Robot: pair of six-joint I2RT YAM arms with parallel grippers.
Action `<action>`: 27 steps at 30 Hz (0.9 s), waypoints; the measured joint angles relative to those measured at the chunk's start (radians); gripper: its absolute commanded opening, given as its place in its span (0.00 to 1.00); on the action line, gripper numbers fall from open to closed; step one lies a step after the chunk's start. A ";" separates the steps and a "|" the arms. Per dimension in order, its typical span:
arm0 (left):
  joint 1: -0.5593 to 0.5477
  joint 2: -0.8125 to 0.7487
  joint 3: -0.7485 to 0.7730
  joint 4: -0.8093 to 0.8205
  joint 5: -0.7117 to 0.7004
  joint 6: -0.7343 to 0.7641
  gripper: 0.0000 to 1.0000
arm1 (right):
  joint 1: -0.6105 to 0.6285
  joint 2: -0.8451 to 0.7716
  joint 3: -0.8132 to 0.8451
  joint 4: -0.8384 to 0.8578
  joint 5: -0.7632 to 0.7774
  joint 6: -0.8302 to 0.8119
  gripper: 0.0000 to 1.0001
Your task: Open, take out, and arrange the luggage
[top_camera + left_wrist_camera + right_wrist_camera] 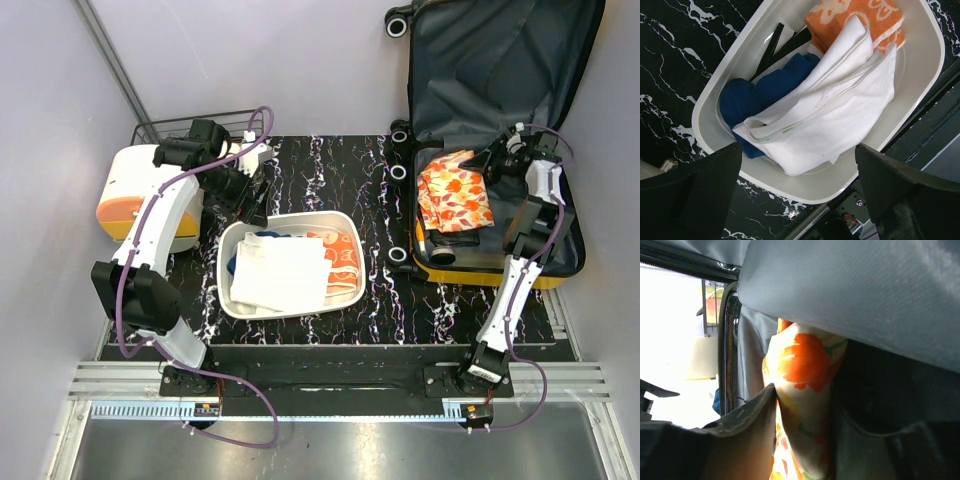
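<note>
Luggage (500, 60): open, lid upright, surrounding the right gripper (805, 425). The gripper's fingers are closing on an orange-flowered cloth (805, 365), and the cloth's lower part is cut off in the wrist view.

Left gripper (800, 172): spread wide, holding nothing, above a white tray (715, 95) on the tabletop (380, 200).

Directly beneath it: white cloth (840, 110) over blue cloth (765, 90), with an orange towel (850, 20) beyond. A black-striped item (772, 45) is mostly buried and cannot be identified.

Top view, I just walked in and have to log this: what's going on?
The right gripper reaches into the open luggage and is closing on a floral cloth. The left gripper hovers open beside the white tray, which holds white, blue and orange folded textiles. Unpacking looks partway done.
</note>
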 measured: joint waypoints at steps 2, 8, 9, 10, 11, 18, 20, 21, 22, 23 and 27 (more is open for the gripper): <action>0.000 0.000 0.000 0.001 0.000 -0.003 0.99 | 0.001 -0.008 -0.021 0.014 -0.005 -0.004 0.26; 0.000 -0.002 0.011 0.006 0.012 -0.018 0.99 | 0.002 -0.076 -0.108 0.015 -0.004 -0.037 0.00; 0.000 -0.003 0.015 0.010 0.016 -0.018 0.99 | 0.002 -0.093 -0.123 0.013 -0.005 -0.043 0.00; 0.000 -0.007 0.021 0.013 0.021 -0.019 0.99 | 0.003 -0.119 -0.140 0.009 -0.005 -0.052 0.00; -0.002 -0.012 0.025 0.016 0.023 -0.018 0.99 | 0.004 -0.140 -0.153 0.007 -0.007 -0.059 0.00; -0.033 -0.052 0.116 0.073 0.028 -0.006 0.99 | 0.033 -0.422 -0.284 -0.002 -0.040 -0.168 0.00; -0.050 -0.055 0.161 0.095 0.035 -0.008 0.99 | 0.053 -0.521 -0.319 -0.003 -0.056 -0.209 0.00; -0.060 -0.056 0.180 0.110 0.039 -0.010 0.99 | 0.066 -0.570 -0.332 -0.003 -0.061 -0.227 0.00; -0.071 -0.057 0.198 0.122 0.046 -0.014 0.99 | 0.083 -0.625 -0.345 -0.004 -0.068 -0.248 0.00; -0.086 -0.058 0.215 0.140 0.054 -0.019 0.99 | 0.103 -0.674 -0.354 -0.004 -0.079 -0.267 0.00; -0.163 -0.061 0.251 0.205 0.091 -0.061 0.99 | 0.198 -0.858 -0.416 -0.001 -0.107 -0.348 0.00</action>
